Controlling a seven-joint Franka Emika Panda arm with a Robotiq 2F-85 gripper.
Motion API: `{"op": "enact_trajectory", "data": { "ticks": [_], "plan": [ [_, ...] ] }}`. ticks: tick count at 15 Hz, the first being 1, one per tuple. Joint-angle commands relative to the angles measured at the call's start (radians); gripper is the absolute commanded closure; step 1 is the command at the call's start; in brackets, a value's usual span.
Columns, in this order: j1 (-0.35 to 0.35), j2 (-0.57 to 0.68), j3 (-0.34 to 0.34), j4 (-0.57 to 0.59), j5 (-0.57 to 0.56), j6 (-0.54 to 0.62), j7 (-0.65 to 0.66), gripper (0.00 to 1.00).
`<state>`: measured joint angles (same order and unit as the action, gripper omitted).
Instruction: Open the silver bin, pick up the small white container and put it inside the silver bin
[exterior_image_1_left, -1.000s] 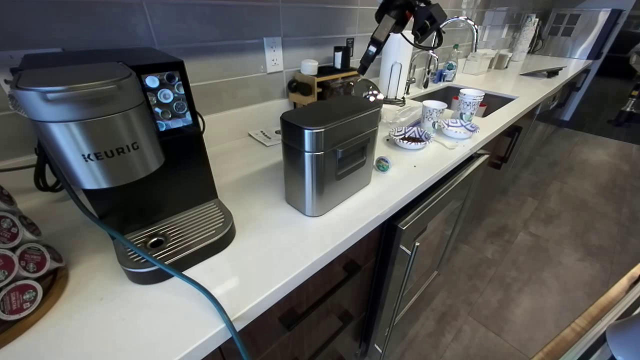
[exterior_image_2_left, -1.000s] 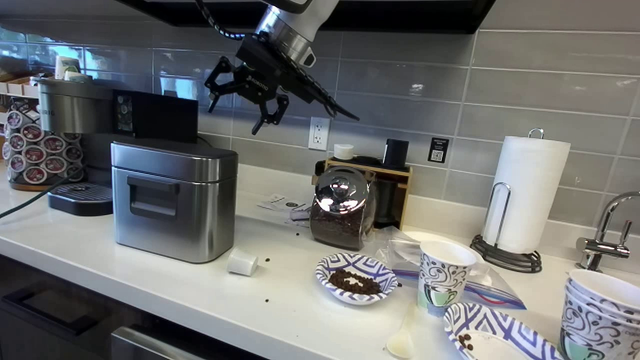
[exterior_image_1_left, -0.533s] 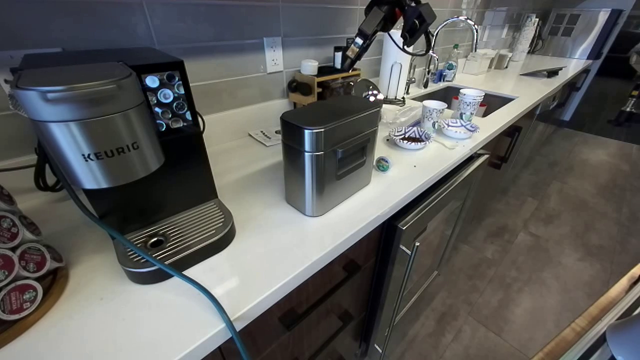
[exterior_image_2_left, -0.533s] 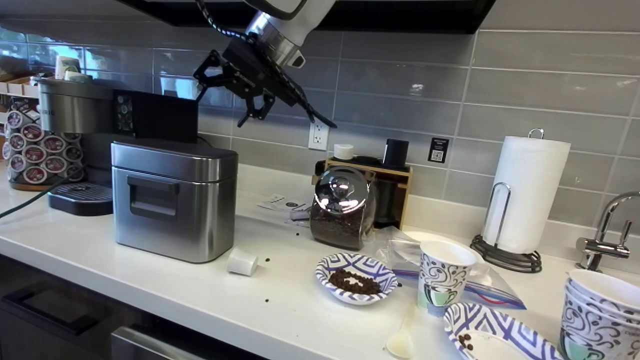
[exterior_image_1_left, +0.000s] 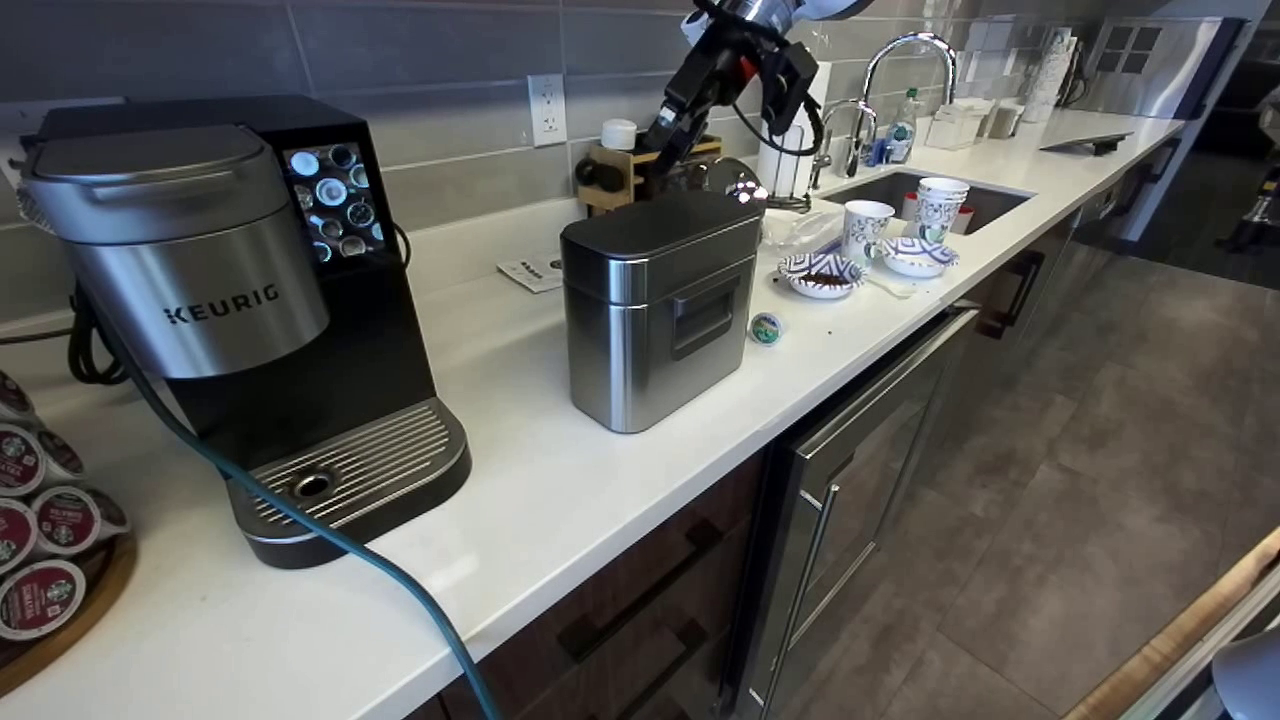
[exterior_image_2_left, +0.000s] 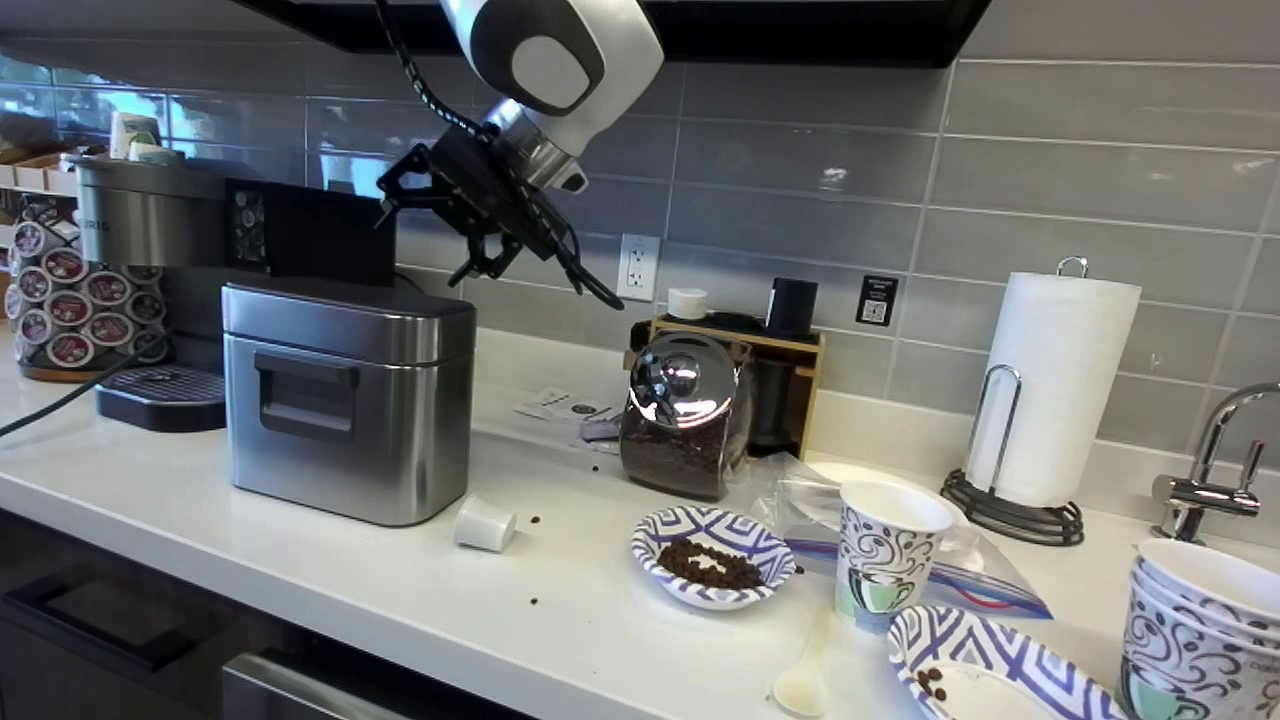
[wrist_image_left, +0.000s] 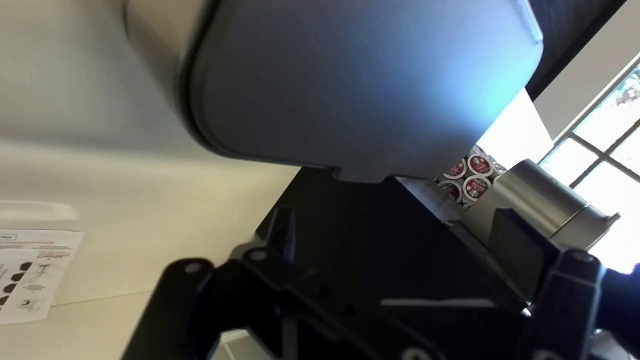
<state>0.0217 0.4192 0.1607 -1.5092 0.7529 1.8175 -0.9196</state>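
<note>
The silver bin (exterior_image_1_left: 650, 320) stands on the counter with its lid shut; it shows in both exterior views (exterior_image_2_left: 345, 420). Its grey lid fills the top of the wrist view (wrist_image_left: 360, 90). The small white container (exterior_image_2_left: 485, 524) lies on its side by the bin's corner; in an exterior view its green-printed end (exterior_image_1_left: 765, 328) shows. It is out of the wrist view. My gripper (exterior_image_2_left: 418, 252) is open and empty, tilted, above and behind the bin's lid. The wrist view shows both fingers (wrist_image_left: 402, 235) spread apart, with the dark coffee maker side beyond them.
The Keurig coffee maker (exterior_image_1_left: 200, 260) stands beside the bin. A jar of beans (exterior_image_2_left: 685, 420) and a wooden rack (exterior_image_2_left: 815, 375) stand by the wall. A bowl of beans (exterior_image_2_left: 712, 555), paper cups (exterior_image_2_left: 890, 550) and a paper towel roll (exterior_image_2_left: 1060, 390) stand farther along. A paper sheet (wrist_image_left: 37, 270) lies behind the bin.
My gripper has moved toward the coffee maker and lower, tilting further, and is now nearer the bin's back. It stays open. The bin and the white container have not moved.
</note>
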Motion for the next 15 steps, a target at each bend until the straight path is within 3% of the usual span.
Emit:
{"op": "enact_trajectory", "data": {
  "ticks": [1,8,15],
  "plan": [
    [0.006,0.079,0.015,0.103,0.008,-0.078,0.091,0.0],
    [0.021,0.164,0.028,0.219,-0.017,-0.183,0.232,0.0],
    [0.036,0.216,0.038,0.283,-0.053,-0.19,0.232,0.0]
  ]
}}
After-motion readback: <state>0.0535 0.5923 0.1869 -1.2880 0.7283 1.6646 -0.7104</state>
